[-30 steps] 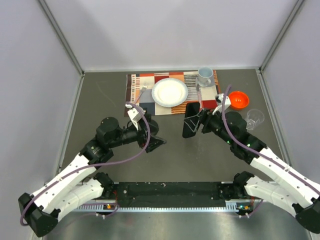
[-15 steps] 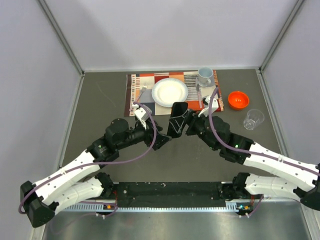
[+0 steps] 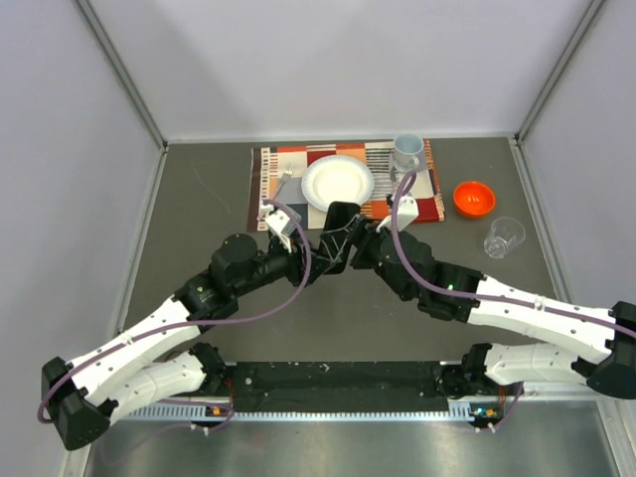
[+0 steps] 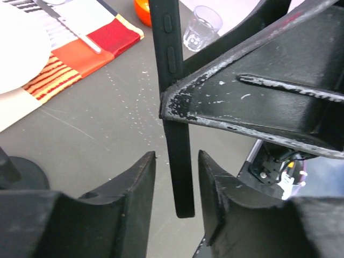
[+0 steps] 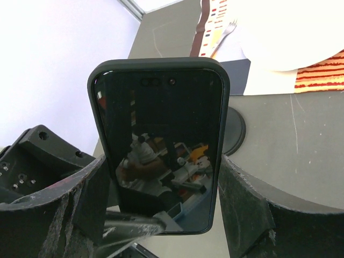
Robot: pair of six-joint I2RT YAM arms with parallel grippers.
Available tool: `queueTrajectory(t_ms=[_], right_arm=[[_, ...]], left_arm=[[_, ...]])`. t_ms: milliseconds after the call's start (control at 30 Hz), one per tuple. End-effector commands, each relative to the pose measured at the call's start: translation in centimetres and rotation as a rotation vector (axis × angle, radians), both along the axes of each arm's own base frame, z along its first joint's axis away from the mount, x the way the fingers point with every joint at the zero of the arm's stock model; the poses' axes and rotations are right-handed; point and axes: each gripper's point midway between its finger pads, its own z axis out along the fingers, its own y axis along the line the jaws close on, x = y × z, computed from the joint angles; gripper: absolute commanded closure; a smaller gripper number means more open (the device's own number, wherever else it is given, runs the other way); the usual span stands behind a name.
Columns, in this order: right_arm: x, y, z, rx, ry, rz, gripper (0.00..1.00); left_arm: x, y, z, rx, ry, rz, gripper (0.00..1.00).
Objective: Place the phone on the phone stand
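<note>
The phone (image 5: 158, 145) stands upright off the table, its long edges pinched in the right gripper (image 5: 164, 185). Its lower end hangs between the jaws of the left gripper (image 4: 177, 164), which stand apart with a thin gap each side. Just beyond the right gripper sits the disc base of the phone stand (image 5: 235, 131). Farther off is a white plate (image 5: 290, 37) on a striped placemat (image 5: 322, 75).

The left arm (image 3: 164, 328) reaches from the near left and the right arm (image 3: 517, 310) from the near right. Both stretch high above the table toward the middle, where their wrists almost meet. The right gripper (image 5: 164, 161) clamps the phone (image 5: 158, 134) by its two long sides. The left gripper (image 4: 176, 158) has one finger on each side of the phone's lower end, with a thin gap on both sides.
</note>
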Motion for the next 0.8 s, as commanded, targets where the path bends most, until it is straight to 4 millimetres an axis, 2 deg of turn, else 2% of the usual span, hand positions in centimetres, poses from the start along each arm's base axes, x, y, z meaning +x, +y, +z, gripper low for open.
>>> queueTrajectory(t_ms=[0,33,100,133,167,200,233,300,333,367,400,433,467,500,533,567,600,633,667,767], right_arm=[[-0.2,0.7,5.3,0.161,-0.048,-0.002,1.0],[-0.4,0.8,5.3,0.158,-0.051,0.011,1.0],[-0.8,1.2,5.3,0.115,-0.074,0.06,0.82],[-1.1,1.1,5.4,0.093,-0.085,0.084,0.7],[-1.6,1.3,5.2,0.042,-0.111,0.139,0.35],[-1.4,0.7,5.2,0.013,-0.124,0.148,0.08],[-1.4,0.1,4.7,-0.027,-0.126,0.166,0.01],[-2.5,-0.7,5.4,-0.057,-0.186,0.305,0.01],[-1.4,-2.2,4.9,-0.075,-0.19,0.303,0.01],[-3.5,-2.6,5.8,-0.073,-0.243,0.445,0.01],[-4.1,-3.1,5.8,-0.088,-0.272,0.504,0.01],[-4.0,-4.1,5.6,-0.121,-0.3,0.535,0.01],[-5.9,-4.5,4.6,-0.208,-0.357,0.664,0.01],[-6.2,-5.1,4.1,-0.264,-0.371,0.683,0.01],[-6.3,-5.6,4.3,-0.304,-0.397,0.686,0.01],[-6.9,-6.0,3.2,-0.372,-0.413,0.739,0.01],[-7.4,-6.0,2.7,-0.398,-0.425,0.785,0.01],[-8.0,-5.9,3.3,-0.401,-0.444,0.824,0.01],[-9.0,-5.6,3.2,-0.4,-0.463,0.899,0.01],[-10.4,-5.1,3.6,-0.362,-0.466,1.001,0.02]], left_arm=[[0.8,0.1,3.0,-0.038,-0.077,0.034,0.72],[0.8,0.4,2.5,-0.017,-0.066,0.042,0.8],[0.9,0.8,2.9,-0.011,-0.082,0.06,0.96],[0.8,1.0,3.0,-0.005,-0.089,0.059,1.0],[0.6,1.3,3.3,-0.002,-0.106,0.056,1.0],[0.3,1.4,3.6,0.001,-0.122,0.047,1.0],[0.0,1.7,3.3,0.018,-0.121,0.037,1.0],[-0.6,2.3,3.7,0.023,-0.143,0.03,1.0],[-0.8,2.6,3.7,0.03,-0.152,0.024,1.0],[-1.2,3.0,3.6,0.044,-0.169,0.012,1.0],[-2.0,2.8,3.6,0.046,-0.178,-0.029,1.0],[-2.5,2.9,3.7,0.049,-0.188,-0.059,1.0],[-3.2,3.0,3.9,0.049,-0.208,-0.091,1.0],[-4.8,2.4,4.2,0.033,-0.218,-0.184,1.0],[-5.6,2.3,4.4,0.023,-0.231,-0.229,1.0],[-6.5,2.1,4.4,0.022,-0.241,-0.279,1.0],[-7.1,2.0,4.5,0.019,-0.247,-0.318,1.0],[-8.0,1.8,4.3,0.018,-0.241,-0.374,1.0],[-8.2,1.7,4.1,0.022,-0.234,-0.39,1.0],[-9.1,1.7,4.0,0.018,-0.222,-0.433,1.0]])
